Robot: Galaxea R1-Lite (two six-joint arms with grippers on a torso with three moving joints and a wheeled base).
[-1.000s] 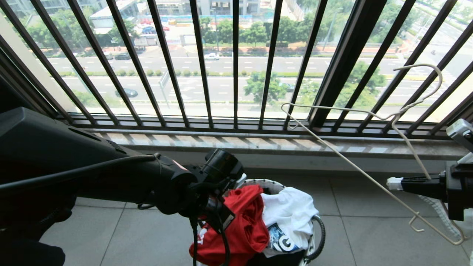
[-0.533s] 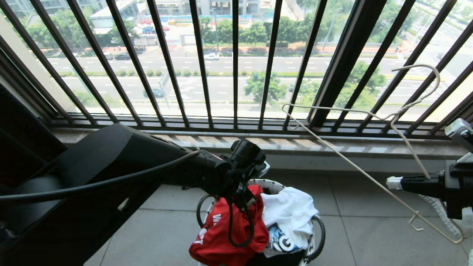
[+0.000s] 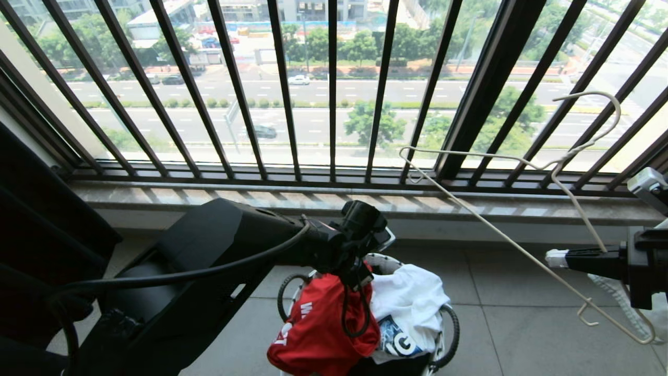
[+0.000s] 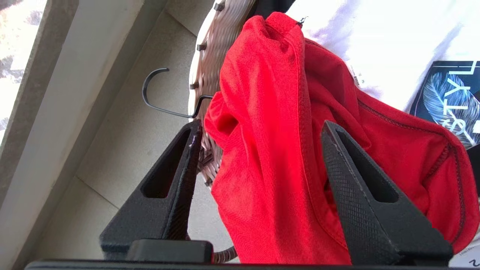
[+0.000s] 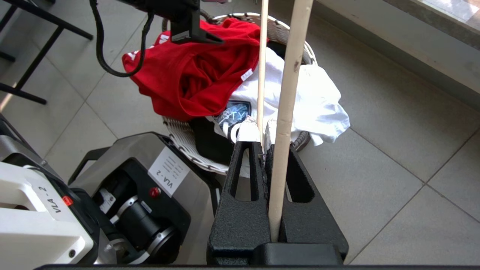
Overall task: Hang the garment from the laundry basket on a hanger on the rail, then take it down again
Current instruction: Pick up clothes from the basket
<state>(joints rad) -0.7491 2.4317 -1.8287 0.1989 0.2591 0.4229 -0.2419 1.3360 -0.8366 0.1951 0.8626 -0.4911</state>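
The floor point(image 3: 522, 334) is laid with large grey tiles and runs up to a low stone sill point(image 3: 365, 201) below the window. A round laundry basket point(image 3: 446, 334) stands directly on the tiles, near the sill. The robot's base point(image 5: 123, 195) stands just beside the basket.

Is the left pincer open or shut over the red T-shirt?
Open. In the left wrist view the left pincer has its fingers standing wide apart around a fold of the red T-shirt, not clamping it.
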